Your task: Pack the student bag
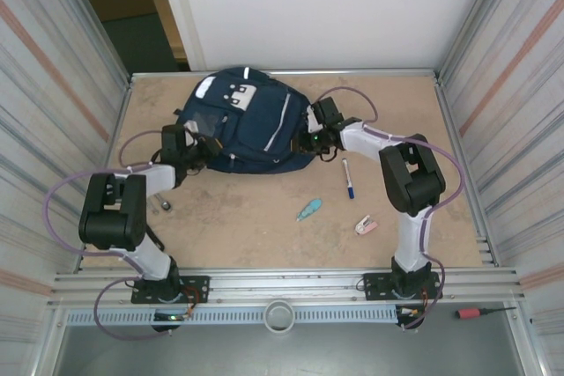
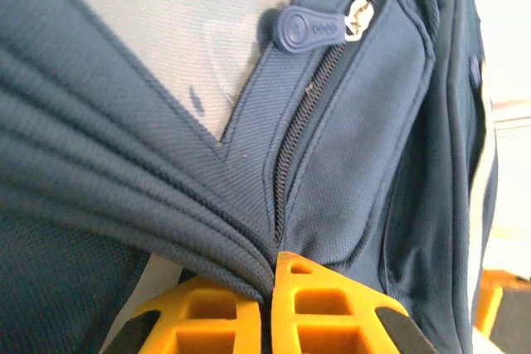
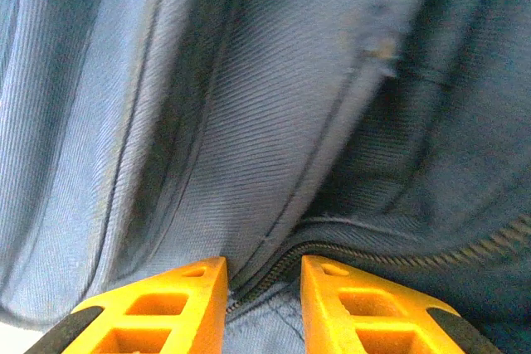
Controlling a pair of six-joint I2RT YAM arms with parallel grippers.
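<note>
in left end effector [image 2: 272,275], student bag [image 2: 357,163] fold, pinched tight

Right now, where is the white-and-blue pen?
Top view: the pen lies right of centre, just below the right gripper and the student bag.

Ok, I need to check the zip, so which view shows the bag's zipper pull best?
Left wrist: the zipper pull is close and sharp. Right wrist gives blurred zipper teeth; the top view gives the whole bag, the pull too small to tell.
</note>
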